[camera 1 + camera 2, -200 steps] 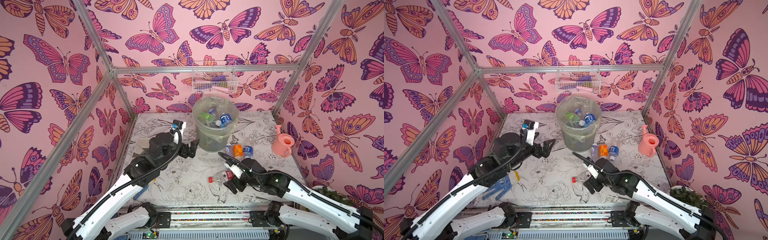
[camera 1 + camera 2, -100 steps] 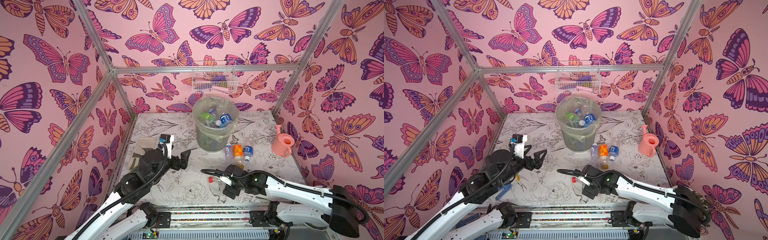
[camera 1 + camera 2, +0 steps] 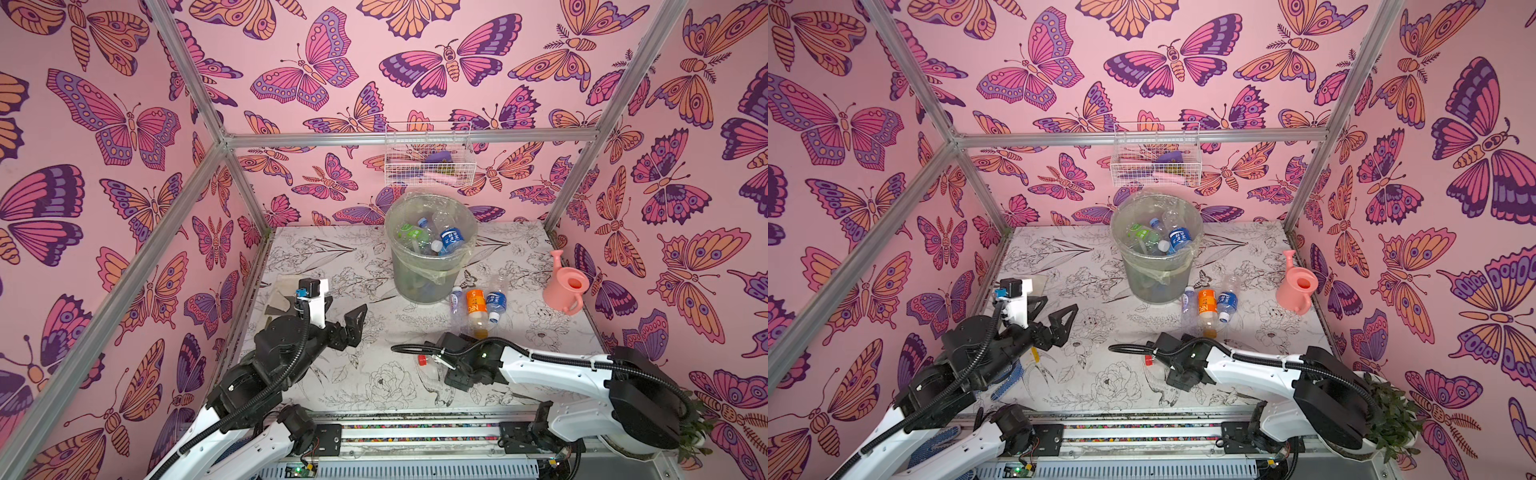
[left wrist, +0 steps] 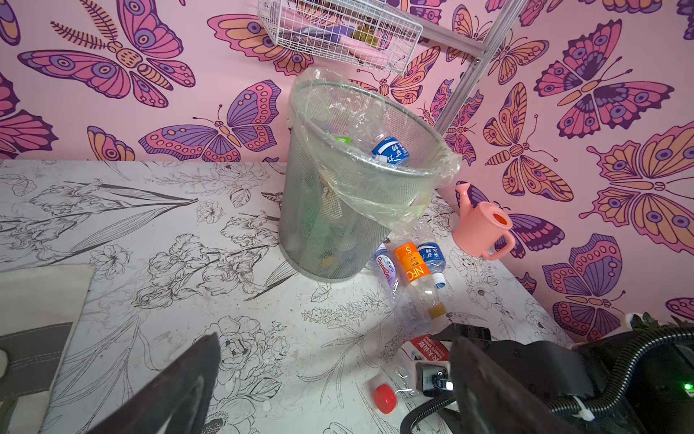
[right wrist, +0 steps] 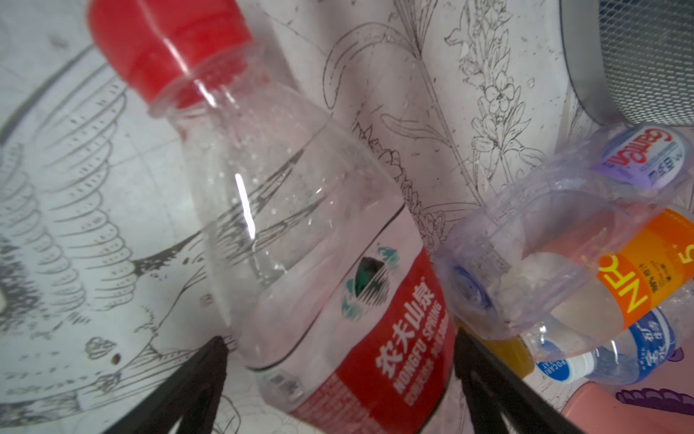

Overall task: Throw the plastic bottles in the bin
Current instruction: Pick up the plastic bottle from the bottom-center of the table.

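Observation:
A clear plastic bottle with a red cap [image 3: 422, 360] and a red label [image 5: 375, 338] lies on the table near the front. My right gripper [image 3: 446, 360] [image 5: 338, 357] is down at table level, open, one finger on each side of the bottle's labelled body. My left gripper [image 3: 340, 309] [image 4: 334, 357] hangs open and empty above the left of the table. The grey mesh bin [image 3: 430, 270] [image 4: 326, 225] stands at the back with several bottles inside. Three more bottles lie at its foot: purple-labelled [image 3: 456, 301], orange-labelled [image 3: 475, 303] and blue-labelled [image 3: 495, 301].
A pink watering can [image 3: 565, 289] stands by the right wall. A white wire basket [image 3: 428, 158] hangs on the back wall above the bin. A grey and white cloth [image 4: 37, 300] lies at the table's left edge. A potted plant [image 3: 1395, 415] sits at the front right corner.
My left gripper has drawn back from beside the bin toward the front left. My right gripper has turned and lowered until its fingers straddle the red-labelled bottle.

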